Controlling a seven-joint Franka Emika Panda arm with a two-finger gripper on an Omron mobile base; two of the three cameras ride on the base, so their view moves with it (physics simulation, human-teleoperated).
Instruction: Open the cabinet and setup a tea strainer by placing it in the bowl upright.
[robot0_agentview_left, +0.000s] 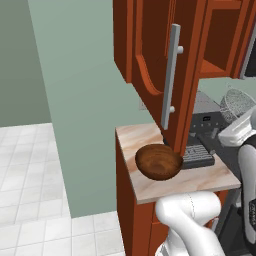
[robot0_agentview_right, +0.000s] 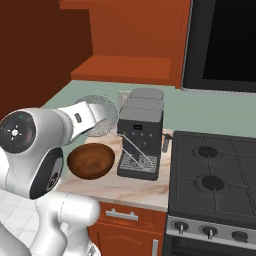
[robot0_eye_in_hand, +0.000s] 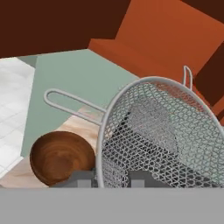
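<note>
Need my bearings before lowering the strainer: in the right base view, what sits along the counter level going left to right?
Bowl → coffee machine → stove.

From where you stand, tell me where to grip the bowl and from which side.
Grip the bowl by its rim, coming from above: it sits upright and open on the counter, its rounded wall offering no flat faces. Probably take the edge away from the coffee machine, which crowds the other side.

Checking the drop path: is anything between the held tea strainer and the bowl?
No. In the hand view the tea strainer hangs to the right of the bowl with bare air and counter between.
</note>
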